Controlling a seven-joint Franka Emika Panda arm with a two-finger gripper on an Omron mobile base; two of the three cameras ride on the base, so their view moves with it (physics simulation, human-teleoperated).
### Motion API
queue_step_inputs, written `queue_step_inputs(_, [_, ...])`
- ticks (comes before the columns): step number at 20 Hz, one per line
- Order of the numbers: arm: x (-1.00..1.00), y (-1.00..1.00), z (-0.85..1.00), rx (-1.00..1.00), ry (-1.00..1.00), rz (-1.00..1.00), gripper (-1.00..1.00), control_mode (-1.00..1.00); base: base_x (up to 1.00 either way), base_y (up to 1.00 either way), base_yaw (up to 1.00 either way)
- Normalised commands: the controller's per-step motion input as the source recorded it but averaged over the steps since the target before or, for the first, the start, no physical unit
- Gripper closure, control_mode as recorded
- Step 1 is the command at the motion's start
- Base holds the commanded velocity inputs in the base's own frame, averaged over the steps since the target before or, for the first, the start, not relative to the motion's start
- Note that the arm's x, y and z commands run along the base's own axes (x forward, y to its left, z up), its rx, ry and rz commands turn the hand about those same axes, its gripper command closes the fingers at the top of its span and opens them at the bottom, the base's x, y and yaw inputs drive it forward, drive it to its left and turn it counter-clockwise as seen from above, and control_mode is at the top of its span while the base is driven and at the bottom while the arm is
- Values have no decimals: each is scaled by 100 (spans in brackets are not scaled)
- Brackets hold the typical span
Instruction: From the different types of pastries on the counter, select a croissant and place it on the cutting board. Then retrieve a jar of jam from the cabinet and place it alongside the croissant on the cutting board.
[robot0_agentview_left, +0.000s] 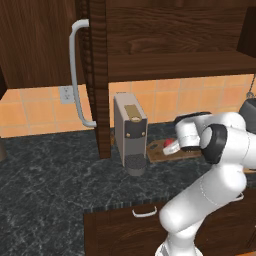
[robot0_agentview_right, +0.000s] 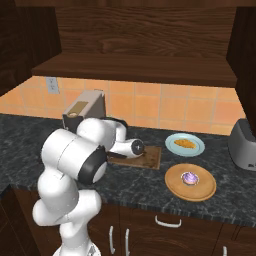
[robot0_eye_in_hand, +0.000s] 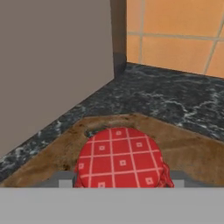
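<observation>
Jam jar (robot0_eye_in_hand: 120, 158), topped with a red checked cloth cover, sits directly between the finger tips of the hand (robot0_eye_in_hand: 120, 183), which appear at either side of it in the hand view; whether the fingers press on the jar cannot be told. Beneath the jar and the hand lies the brown cutting board (robot0_eye_in_hand: 183, 153), resting on the dark veined worktop (robot0_eye_in_hand: 175, 103). In the left base view the jar (robot0_agentview_left: 169, 144) shows as a red spot at the tip of the hand (robot0_agentview_left: 170, 148), over the cutting board (robot0_agentview_left: 159, 154). Just to one side of the hand stands the grey coffee machine (robot0_agentview_left: 129, 131), its flat side close to the jar in the hand view. Beyond the hand, orange wall tiles (robot0_eye_in_hand: 175, 30) rise from the worktop. Well apart from the hand, past the far end of the board in the right base view, a pale blue plate (robot0_agentview_right: 184, 144) carries the yellow-orange croissant (robot0_agentview_right: 184, 143), and a round tan plate (robot0_agentview_right: 190, 182) carries the purplish-white pastry (robot0_agentview_right: 189, 177).
</observation>
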Motion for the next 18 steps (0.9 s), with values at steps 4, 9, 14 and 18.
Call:
queue_step_inputs(4, [12,1,6,-11,2,1,100,-100,0,0,0])
queue_step_inputs(9, [22,0,-5,0,0,0,100,-100,0,0,0])
queue_step_inputs(14, [23,0,-29,0,0,1,100,-100,0,0,0])
queue_step_inputs(18, [16,0,-44,1,0,3,100,-100,0,0,0])
